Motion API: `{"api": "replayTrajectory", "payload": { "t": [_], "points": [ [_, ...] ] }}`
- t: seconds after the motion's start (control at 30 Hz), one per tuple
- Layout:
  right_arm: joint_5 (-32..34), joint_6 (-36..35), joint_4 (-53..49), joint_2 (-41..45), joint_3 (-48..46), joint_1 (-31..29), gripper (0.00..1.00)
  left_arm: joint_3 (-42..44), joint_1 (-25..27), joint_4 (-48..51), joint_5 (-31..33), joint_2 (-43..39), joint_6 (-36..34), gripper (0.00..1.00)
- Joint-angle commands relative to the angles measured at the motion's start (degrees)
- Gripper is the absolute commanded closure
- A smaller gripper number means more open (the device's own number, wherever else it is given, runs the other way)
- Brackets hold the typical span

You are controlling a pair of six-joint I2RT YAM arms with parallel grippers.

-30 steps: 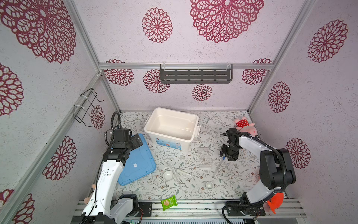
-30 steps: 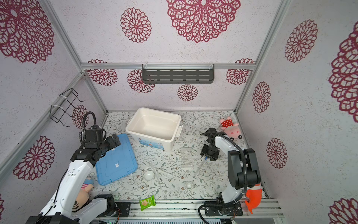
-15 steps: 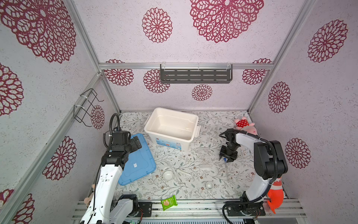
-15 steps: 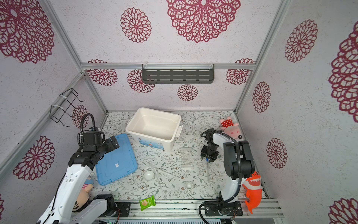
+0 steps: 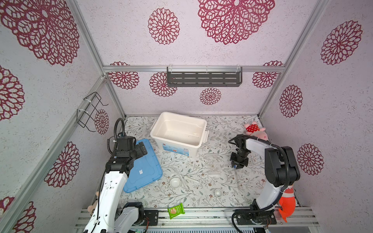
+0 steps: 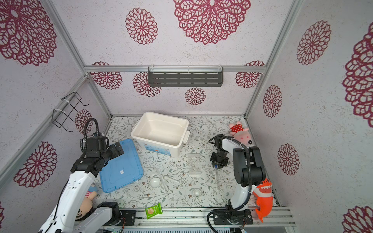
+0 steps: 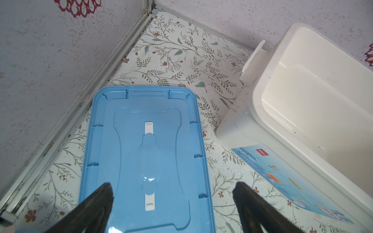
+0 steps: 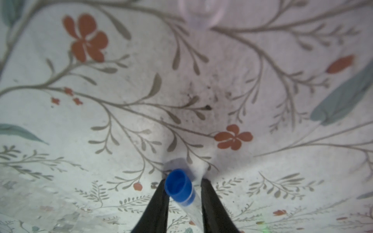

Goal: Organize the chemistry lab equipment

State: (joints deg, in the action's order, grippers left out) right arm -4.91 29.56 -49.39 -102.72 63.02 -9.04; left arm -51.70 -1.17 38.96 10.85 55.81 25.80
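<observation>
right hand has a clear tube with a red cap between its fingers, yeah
No, the cap is blue, not red: the right wrist view shows the right hand with a blue-capped clear tube between its fingers.

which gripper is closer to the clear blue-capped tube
Right. The right gripper has the clear blue-capped tube between its fingers; the left gripper hangs over the blue plastic lid, far from it.
</observation>
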Motion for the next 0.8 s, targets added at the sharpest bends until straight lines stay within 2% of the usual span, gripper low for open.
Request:
{"api": "replayTrajectory", "payload": {
  "t": [0.0,0.1,0.3,0.47,0.67,0.77],
  "points": [
    [3.7,-3.3,-3.3,0.1,-1.9,0.1,0.73,0.5,-0.4,-0.1,0.5,-0.6,1.1,0.03],
    [4.6,-5.2,-2.3,0.3,-2.0,0.0,0.77,0.6,-0.4,-0.3,0.1,-0.4,1.6,0.03],
    [5.4,-10.5,0.8,3.0,-3.0,-0.5,0.8,0.4,-0.4,0.1,0.0,-1.0,2.0,0.03],
    [4.4,-10.8,2.8,5.7,-4.2,-0.9,0.82,0.4,-0.4,0.7,0.2,-1.7,2.5,0.03],
    [4.4,-10.6,9.7,15.5,-6.0,-3.3,0.86,-0.5,-0.4,1.6,0.1,-2.3,2.5,0.03],
    [8.0,-10.5,15.5,22.7,-8.1,-7.1,0.86,-1.3,-0.4,1.5,0.0,-1.7,2.0,0.03]
  ]
}}
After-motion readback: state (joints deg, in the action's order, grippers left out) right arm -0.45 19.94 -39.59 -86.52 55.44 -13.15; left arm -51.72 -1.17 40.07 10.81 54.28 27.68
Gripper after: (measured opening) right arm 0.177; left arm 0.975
